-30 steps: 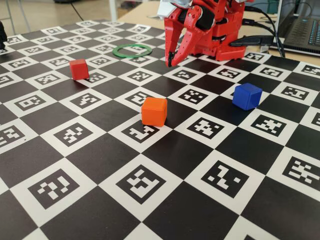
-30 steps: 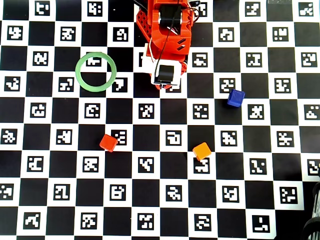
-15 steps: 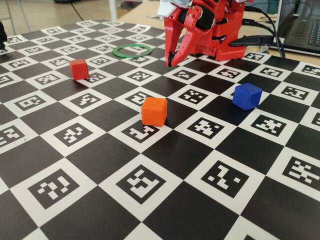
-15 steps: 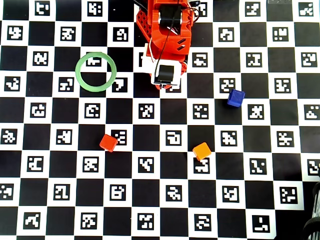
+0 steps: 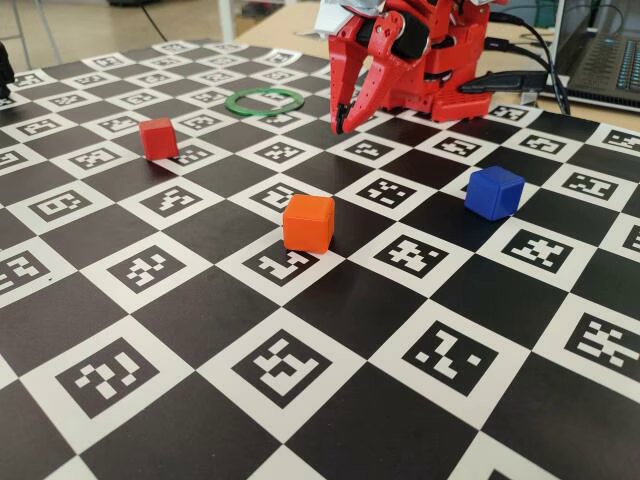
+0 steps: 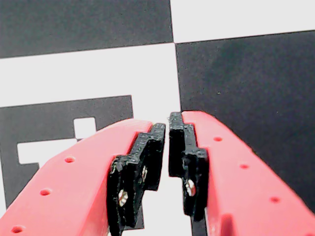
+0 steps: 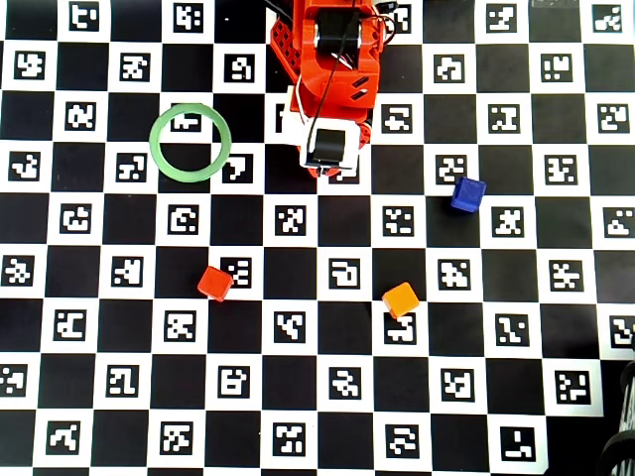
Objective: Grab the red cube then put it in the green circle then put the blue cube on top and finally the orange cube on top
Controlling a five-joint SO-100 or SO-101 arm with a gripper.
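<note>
The red cube (image 5: pixel 158 138) (image 7: pixel 214 284) sits on the checkered board, left of centre in the overhead view. Farther back lies the green circle (image 5: pixel 262 112) (image 7: pixel 154 142), flat and with nothing inside it. To the right rests the blue cube (image 5: pixel 494 192) (image 7: pixel 467 193), and the orange cube (image 5: pixel 308 223) (image 7: pixel 401 299) stands nearer the front. My red gripper (image 5: pixel 340 128) (image 6: pixel 167 125) hangs folded by the arm's base, tips pointing down at the board. It is shut, its black pads nearly touching, with nothing between them. All three cubes stand apart from it.
The board (image 5: pixel 300 380) is a black-and-white checker pattern with printed markers. The arm's base (image 7: pixel 332 59) stands at the back middle. A laptop (image 5: pixel 610 60) and black cables (image 5: pixel 520 80) lie behind at the right. A dark object (image 7: pixel 620 446) shows at the overhead view's lower right corner.
</note>
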